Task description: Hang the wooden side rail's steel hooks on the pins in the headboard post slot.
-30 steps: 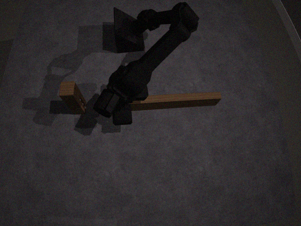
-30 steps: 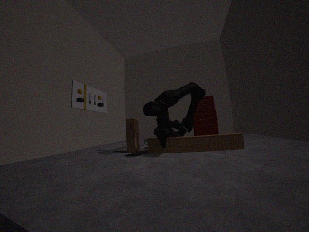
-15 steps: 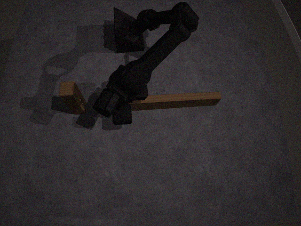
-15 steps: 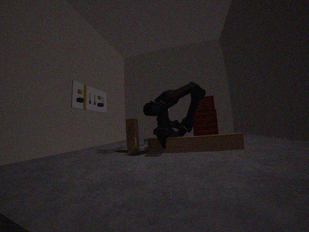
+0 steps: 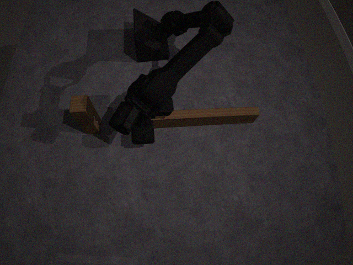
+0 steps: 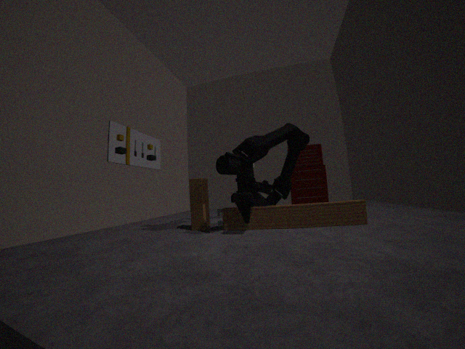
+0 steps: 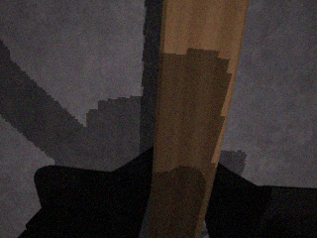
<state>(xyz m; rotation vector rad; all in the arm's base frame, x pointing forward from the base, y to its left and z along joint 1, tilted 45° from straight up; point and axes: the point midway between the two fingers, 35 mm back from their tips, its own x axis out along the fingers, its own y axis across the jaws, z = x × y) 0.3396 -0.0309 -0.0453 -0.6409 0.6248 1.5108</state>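
Note:
The wooden side rail (image 5: 216, 115) (image 6: 307, 215) (image 7: 203, 30) lies along the table, its far end at the right. My gripper (image 5: 145, 123) (image 6: 245, 216) (image 7: 174, 153) is shut on the rail near its post-side end, one finger on each side. That end is at or barely above the table; I cannot tell which. The headboard post (image 5: 79, 105) (image 6: 198, 203) stands upright to the left, with a gap to the rail. Its slot (image 5: 96, 123) faces the rail. The steel hooks (image 6: 220, 212) show faintly in the gap, clear of the post. The pins cannot be made out.
The arm's dark base (image 5: 148, 42) stands behind the rail in the top view. A red stepped cabinet (image 6: 309, 176) is behind the arm, and a pale panel with tools (image 6: 140, 148) hangs on the left wall. The scene is dim, with arm shadows around the post.

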